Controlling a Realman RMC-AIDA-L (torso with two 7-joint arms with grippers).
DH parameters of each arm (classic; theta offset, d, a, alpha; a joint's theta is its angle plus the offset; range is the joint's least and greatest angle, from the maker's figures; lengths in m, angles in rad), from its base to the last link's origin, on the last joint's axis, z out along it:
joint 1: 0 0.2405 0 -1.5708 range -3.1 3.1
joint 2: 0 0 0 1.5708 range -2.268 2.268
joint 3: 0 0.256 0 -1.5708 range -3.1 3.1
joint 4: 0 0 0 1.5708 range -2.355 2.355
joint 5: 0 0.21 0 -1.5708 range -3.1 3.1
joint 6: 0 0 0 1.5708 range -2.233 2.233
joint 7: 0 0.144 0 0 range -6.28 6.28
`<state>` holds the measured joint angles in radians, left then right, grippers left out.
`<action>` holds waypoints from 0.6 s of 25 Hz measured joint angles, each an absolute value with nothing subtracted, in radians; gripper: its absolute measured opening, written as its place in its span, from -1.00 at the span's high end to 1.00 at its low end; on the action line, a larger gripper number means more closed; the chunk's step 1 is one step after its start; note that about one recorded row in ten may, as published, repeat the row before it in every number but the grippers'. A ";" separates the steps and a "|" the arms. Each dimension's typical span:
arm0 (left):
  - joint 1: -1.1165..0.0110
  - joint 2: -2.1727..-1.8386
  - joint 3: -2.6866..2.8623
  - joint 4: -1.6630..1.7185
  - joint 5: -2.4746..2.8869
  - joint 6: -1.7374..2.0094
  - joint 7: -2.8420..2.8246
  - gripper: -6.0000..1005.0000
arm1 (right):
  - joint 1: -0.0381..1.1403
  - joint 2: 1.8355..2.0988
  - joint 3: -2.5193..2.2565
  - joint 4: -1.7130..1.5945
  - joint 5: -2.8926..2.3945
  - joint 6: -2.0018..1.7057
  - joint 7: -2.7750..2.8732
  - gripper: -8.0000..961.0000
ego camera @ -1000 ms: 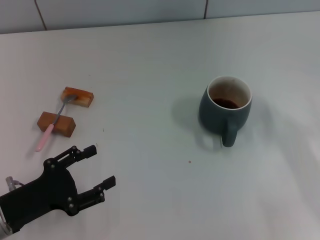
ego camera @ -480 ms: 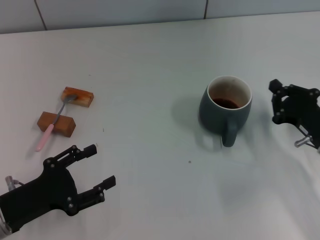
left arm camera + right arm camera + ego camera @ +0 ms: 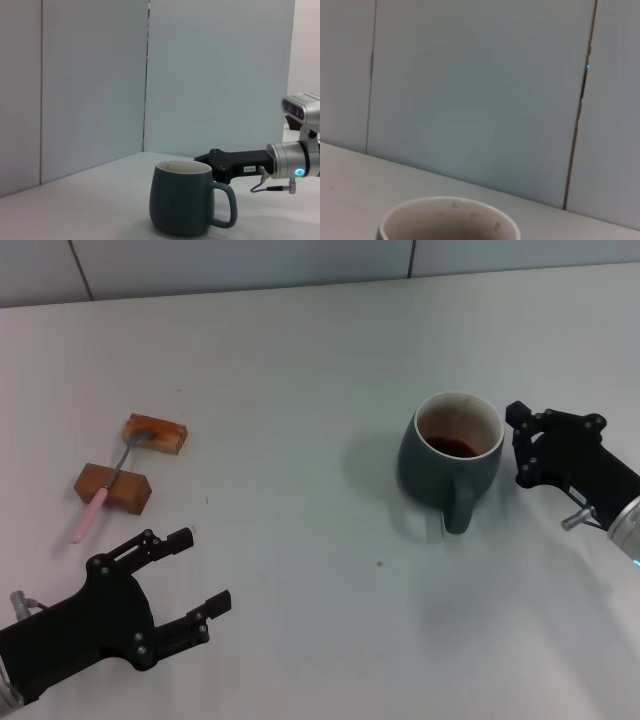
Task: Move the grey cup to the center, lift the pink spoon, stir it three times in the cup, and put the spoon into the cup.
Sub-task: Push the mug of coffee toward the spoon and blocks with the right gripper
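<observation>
The grey cup (image 3: 450, 455) stands upright at the right of the white table, its handle toward the front and brown liquid inside. My right gripper (image 3: 520, 446) is closed just to the right of the cup, close to its side. The cup also shows in the left wrist view (image 3: 182, 205) with the right gripper (image 3: 220, 162) behind it, and its rim shows in the right wrist view (image 3: 450, 216). The pink spoon (image 3: 100, 498) lies at the far left across two brown blocks. My left gripper (image 3: 205, 570) is open and empty at the front left, in front of the spoon.
Two brown rectangular blocks (image 3: 155, 433) (image 3: 113, 487) bear the spoon. The white table (image 3: 300, 360) runs back to a tiled wall (image 3: 250, 260). A small dark speck (image 3: 379, 563) lies in front of the cup.
My right gripper came into view from the right and has moved left, close to the cup's side. The left arm, cup and spoon have not moved.
</observation>
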<state>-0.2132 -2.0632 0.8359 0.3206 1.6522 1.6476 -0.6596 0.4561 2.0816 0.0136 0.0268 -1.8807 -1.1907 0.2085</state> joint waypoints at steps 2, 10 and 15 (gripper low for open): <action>-0.214 -2.063 0.836 0.321 1.652 1.647 -0.660 -0.59 | 0.462 2.082 0.011 0.033 -1.881 -1.188 0.208 0.99; -0.215 -2.063 0.827 0.322 1.652 1.647 -0.660 -0.59 | 0.494 2.082 -0.024 0.073 -1.882 -1.179 0.208 0.99; -0.215 -2.063 0.824 0.322 1.652 1.647 -0.660 -0.59 | 0.532 2.082 -0.038 0.110 -1.882 -1.139 0.207 0.99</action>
<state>-0.2148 -2.0632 0.8237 0.3222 1.6520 1.6475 -0.6598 0.5318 2.0823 -0.0379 0.1099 -1.8822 -1.1386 0.2072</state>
